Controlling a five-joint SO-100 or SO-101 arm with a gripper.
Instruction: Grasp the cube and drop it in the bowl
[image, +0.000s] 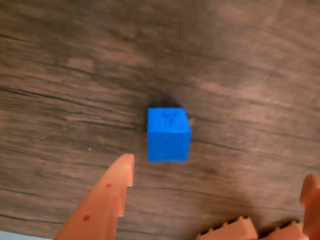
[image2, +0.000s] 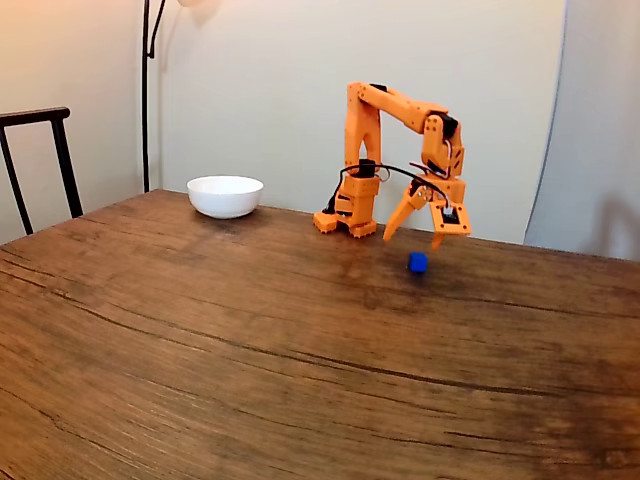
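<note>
The cube (image: 168, 135) lay near the centre of the wrist view on the dark wood surface (image: 60, 75), its embossed top face turned up and slightly toward the top of the frame. In the fixed view the cube (image2: 417, 262) sat right of centre, just below the orange gripper (image2: 415, 238), which hung above it without touching. The gripper stood open, one pointed finger (image: 107, 200) rising from the lower left of the wrist view and the other at the lower right edge, the cube lying beyond their tips.

The cube looked like a small printed plastic block: probably light, rigid and not fragile, with smooth faces that could slip if pinched off-centre. Two opposite vertical faces seemed the sensible place to take hold, low enough that the fingers bear flat on them.

It had no long axis (all sides looked equal); its edges ran nearly square to the wrist view's frame, a little skewed.

The white bowl (image2: 225, 196) stood well apart, at the upper left of the fixed view, left of the arm's base (image2: 345, 222).
</note>
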